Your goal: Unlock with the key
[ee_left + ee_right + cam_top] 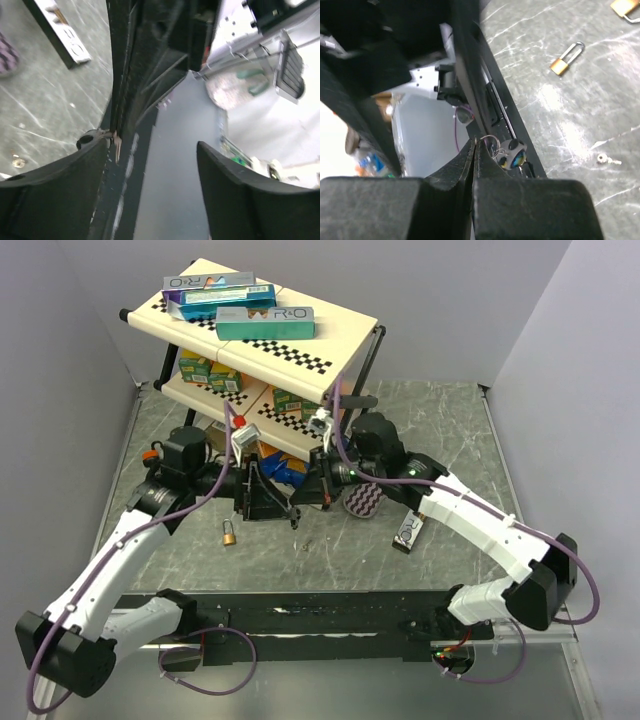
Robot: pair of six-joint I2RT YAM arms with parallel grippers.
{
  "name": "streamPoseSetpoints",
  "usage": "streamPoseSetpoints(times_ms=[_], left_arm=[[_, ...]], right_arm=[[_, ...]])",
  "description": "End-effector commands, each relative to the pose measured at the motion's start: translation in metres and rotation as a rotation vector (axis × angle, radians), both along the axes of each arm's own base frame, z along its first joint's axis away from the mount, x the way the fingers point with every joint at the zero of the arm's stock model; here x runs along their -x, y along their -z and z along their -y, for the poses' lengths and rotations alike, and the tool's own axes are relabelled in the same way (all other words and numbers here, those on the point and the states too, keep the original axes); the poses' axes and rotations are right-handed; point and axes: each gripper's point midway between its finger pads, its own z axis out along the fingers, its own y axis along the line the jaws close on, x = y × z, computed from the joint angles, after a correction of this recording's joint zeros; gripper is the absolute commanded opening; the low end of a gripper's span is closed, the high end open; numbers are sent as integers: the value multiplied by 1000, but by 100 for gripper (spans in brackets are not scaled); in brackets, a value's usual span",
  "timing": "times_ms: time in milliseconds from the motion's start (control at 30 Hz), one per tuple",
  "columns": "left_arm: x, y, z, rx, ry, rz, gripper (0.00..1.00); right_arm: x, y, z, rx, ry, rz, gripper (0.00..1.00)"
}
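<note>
Clamped flat on the right jaws, nipping the key ring (490, 143) right at the tips, with the round fob (513, 154) dangling just past them at 4 o'clock. Can't make out the key's blade itself, hidden by the pads. Spread wide on the left jaws, with nothing across the gap, hanging nose to nose with the right ones above mid-desk (380, 570). Now for the padlock (231, 533): lying flat on the desk, at 8 o'clock from that meeting point in the overhead view. Sits apart from both sets of jaws, just beside the left arm (110, 550), so nearer that side. Runs roughly 12 to 6 there, shackle at 12, brass body at 6. Probably calls for steadying the body with the free left jaws, then bringing the key in toward the 6 o'clock end.
</note>
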Motion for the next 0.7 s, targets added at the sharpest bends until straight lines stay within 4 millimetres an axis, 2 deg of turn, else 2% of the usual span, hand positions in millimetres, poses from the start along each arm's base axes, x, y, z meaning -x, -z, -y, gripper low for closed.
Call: streamPoseSetpoints(times_ms=[0,167,300,500,667], left_arm=[[-9,-26,-9,58,-100,127,79],[-27,-39,-15,109,-233,144,80],[-29,-54,-13,183,-247,156,77],[-27,-55,-10,207,-219,129,71],[-24,-53,-9,210,-195,117,63]], right_arm=[[-5,-37,8,-140,86,55,0],[-6,-48,12,-182,118,83,0],[-7,-54,14,-232,156,81,0],[-14,-73,14,-341,222,88,0],[-17,-79,16,-366,252,97,0]])
